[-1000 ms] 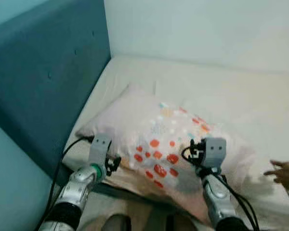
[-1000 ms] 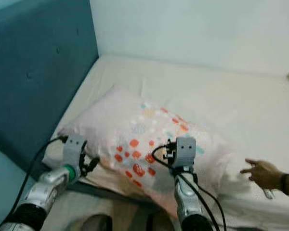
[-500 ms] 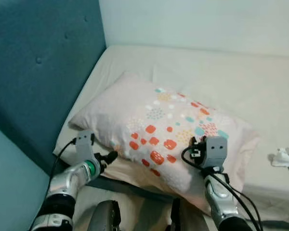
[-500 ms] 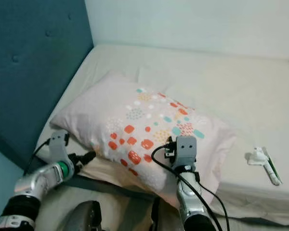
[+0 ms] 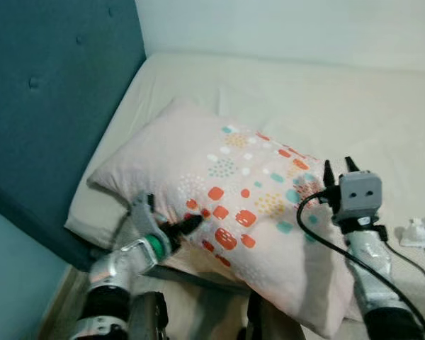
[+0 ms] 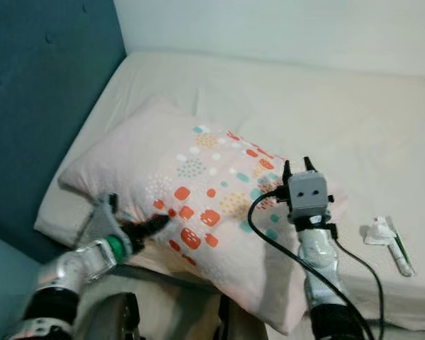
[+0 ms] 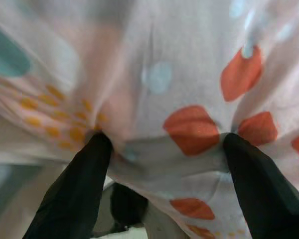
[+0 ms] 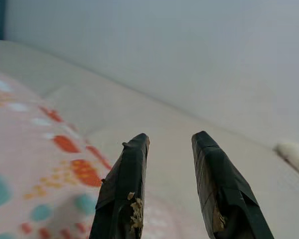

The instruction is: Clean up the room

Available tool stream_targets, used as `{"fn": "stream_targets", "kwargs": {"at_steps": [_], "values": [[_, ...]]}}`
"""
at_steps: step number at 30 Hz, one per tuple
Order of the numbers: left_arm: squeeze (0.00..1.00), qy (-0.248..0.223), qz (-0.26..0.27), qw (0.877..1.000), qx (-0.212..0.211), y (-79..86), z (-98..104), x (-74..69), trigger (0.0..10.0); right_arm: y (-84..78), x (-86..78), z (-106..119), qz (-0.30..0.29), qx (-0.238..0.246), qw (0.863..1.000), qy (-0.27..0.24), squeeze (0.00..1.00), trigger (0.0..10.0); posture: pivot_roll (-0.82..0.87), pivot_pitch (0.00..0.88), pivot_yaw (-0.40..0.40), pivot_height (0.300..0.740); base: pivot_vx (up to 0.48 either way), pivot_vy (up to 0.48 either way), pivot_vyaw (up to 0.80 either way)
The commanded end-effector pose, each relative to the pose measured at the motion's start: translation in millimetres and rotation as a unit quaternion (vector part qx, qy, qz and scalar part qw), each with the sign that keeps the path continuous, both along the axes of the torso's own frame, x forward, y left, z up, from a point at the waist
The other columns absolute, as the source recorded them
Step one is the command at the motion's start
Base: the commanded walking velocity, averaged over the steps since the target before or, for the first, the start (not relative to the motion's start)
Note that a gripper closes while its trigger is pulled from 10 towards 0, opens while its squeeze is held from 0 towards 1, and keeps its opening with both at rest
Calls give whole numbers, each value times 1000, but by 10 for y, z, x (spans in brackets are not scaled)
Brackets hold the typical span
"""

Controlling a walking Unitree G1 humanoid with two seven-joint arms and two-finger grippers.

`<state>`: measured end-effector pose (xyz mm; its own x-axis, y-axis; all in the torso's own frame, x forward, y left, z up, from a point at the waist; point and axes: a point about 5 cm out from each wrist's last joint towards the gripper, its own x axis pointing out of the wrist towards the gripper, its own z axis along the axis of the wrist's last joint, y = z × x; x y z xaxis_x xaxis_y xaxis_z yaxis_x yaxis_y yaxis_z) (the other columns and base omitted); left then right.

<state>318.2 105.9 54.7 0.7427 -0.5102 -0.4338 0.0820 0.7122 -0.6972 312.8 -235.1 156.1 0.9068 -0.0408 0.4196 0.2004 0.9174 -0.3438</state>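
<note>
The left gripper (image 7: pixel 159 164), its fingers spread wide, presses into the near edge of the patterned pillow (image 5: pixel 234 205), fabric bunched between them but not clamped. The right gripper (image 8: pixel 164 164), a little open and empty, hovers above the pillow's right end. The pillow lies askew on the bed (image 5: pixel 326 99), near the blue headboard (image 5: pixel 49 106). Small white items (image 6: pixel 386 237) wait at the bed's edge; tidying looks barely begun.

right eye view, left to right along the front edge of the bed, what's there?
Blue headboard → left claw → patterned pillow → right claw → white crumpled tissue → tube.
</note>
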Motion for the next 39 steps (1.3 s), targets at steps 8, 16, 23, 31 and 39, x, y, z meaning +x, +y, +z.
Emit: {"fn": "stream_targets", "kwargs": {"at_steps": [8, 16, 23, 31, 39], "values": [[1000, 45, -7, 999, 16, -252, -232, -95, 10000, -26, -37, -14, -3, 4, 1000, 20, 0, 10000, -27, 184, 13, 610, 0, 0, 0], [0, 17, 11, 995, -96, -670, 78, 126, 4902, 23, -113, -82, 0, 11, 999, 32, 0, 10000, -92, 170, 33, 610, 0, 0, 0], [0, -6, 27, 996, -82, -627, 181, 235, 0, 58, -114, -128, 1, 15, 999, 45, 0, 10000, -79, 163, 33, 610, 0, 0, 0], [0, 16, 83, 996, 5, -321, 155, 324, 0, 61, -93, -130, -2, 20, 999, 46, 0, 10000, -61, 152, 42, 610, 0, 0, 0], [0, 31, 122, 986, 105, 6, 207, 382, 0, 62, -86, -157, -5, 25, 998, 50, 0, 10000, -32, 145, 53, 610, 0, 0, 0]]}}
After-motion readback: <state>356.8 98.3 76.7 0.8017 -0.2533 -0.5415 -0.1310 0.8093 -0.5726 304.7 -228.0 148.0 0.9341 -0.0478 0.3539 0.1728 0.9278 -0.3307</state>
